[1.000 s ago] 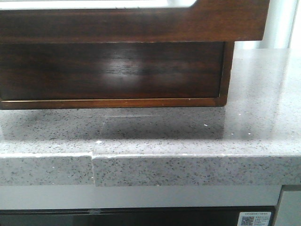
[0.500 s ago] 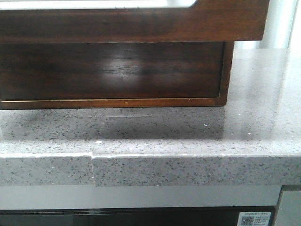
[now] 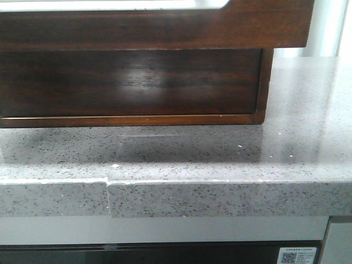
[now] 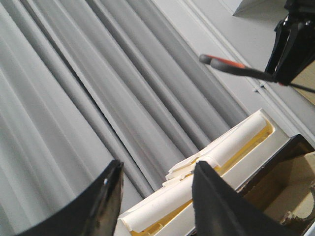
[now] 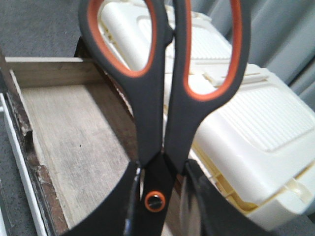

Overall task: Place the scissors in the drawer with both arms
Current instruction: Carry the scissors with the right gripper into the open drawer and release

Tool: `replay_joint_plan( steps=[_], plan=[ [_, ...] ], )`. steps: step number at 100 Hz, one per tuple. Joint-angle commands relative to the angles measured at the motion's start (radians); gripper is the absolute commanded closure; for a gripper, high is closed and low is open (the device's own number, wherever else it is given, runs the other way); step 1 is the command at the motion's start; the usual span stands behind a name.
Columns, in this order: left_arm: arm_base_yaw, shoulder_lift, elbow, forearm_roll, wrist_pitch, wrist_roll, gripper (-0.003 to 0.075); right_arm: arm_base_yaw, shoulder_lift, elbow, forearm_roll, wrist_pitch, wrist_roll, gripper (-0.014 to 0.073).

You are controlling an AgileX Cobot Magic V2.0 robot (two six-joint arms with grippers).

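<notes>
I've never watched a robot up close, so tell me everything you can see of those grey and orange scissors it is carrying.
The grey-handled scissors with orange-lined finger loops hang closed, loops away from the fingers, in the right gripper, whose black fingers clamp them at the orange-ringed pivot screw. The handles look like matte plastic; the blades are hidden. They are held over the open wooden drawer, beside a cream plastic box. The left wrist view shows them edge-on.

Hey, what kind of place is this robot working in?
Probably a kitchen-style indoor test setup: a speckled grey stone countertop carries a dark wooden cabinet, grey curtains hang behind, and a cream plastic box sits beside the open drawer.
</notes>
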Motion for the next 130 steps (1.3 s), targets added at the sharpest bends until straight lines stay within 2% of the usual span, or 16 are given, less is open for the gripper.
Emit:
replay_joint_plan(
  steps=[1,37,111,121,130],
  plan=[
    [-0.005,0.014,-0.026,-0.019,-0.048,-0.011,0.0407,0.018,0.035,-0.033,-0.013,-0.12,-0.049,0.0605],
    [-0.005,0.014,-0.026,-0.019,-0.047,-0.011,0.0407,0.076,0.182,-0.033,-0.088,-0.196,-0.051,0.0605],
    [-0.005,0.014,-0.026,-0.019,-0.045,-0.011,0.0407,0.076,0.27,-0.033,-0.106,-0.104,-0.051,0.0597],
    [-0.005,0.014,-0.026,-0.019,-0.045,-0.011,0.0407,0.076,0.27,-0.033,-0.108,-0.096,-0.051,0.0534],
    [-0.005,0.014,-0.026,-0.019,-0.045,-0.011,0.0407,0.076,0.27,-0.033,-0.108,-0.093,-0.051,0.0398]
  ],
)
